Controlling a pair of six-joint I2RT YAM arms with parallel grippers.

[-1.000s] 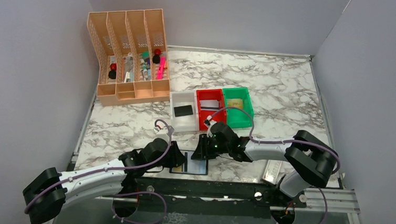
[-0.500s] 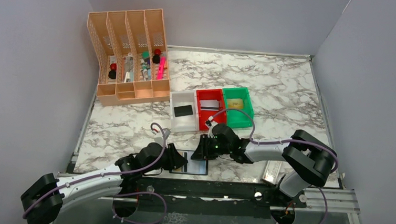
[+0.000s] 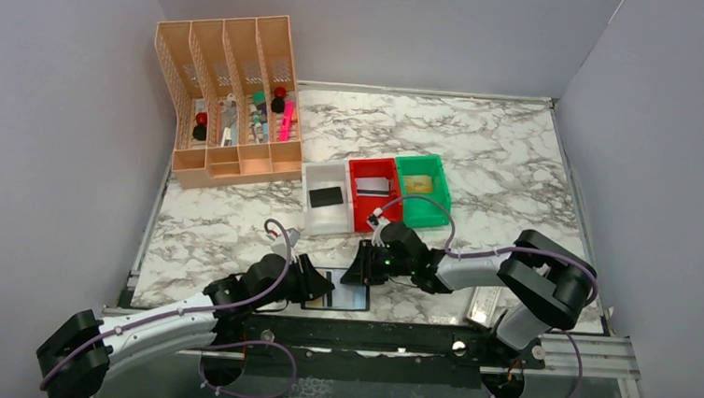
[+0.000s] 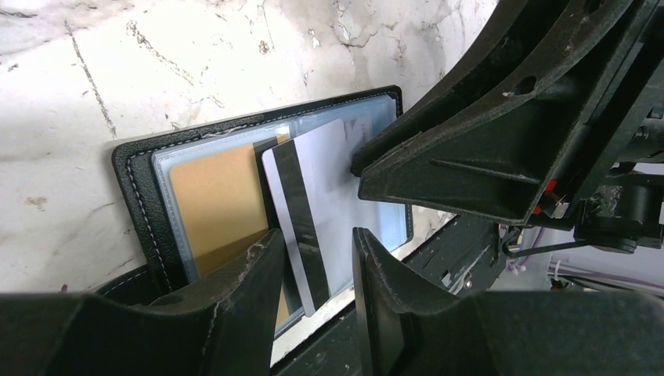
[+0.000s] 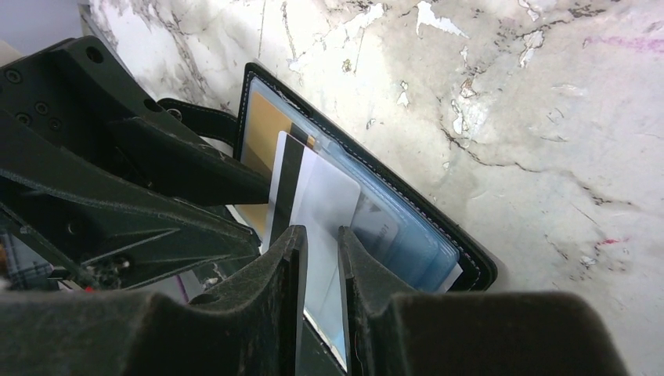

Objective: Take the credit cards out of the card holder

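The card holder [image 3: 349,295] lies open at the table's near edge, black-edged [image 4: 137,196], with blue-grey pockets [image 5: 407,235]. A white credit card [image 4: 325,184] with a black stripe sticks partly out of a pocket [image 5: 317,196]. A gold card [image 4: 215,196] sits in the left pocket [image 5: 257,133]. My left gripper [image 3: 317,286] reaches in from the left, jaws apart [image 4: 317,235] over the white card's near corner. My right gripper [image 3: 360,270] comes from the right, its jaws [image 5: 321,231] narrowly apart with the white card showing in the gap.
Behind the holder stand a white bin [image 3: 328,221] with a black card [image 3: 326,196], a red bin [image 3: 373,165] with a pale card, and a green bin [image 3: 420,160] with a yellowish card. A peach organiser [image 3: 228,106] fills the back left. A whitish case [image 3: 483,307] lies near the right base.
My right gripper's jaws have narrowed around the white card. The left arm has slid slightly toward the holder.
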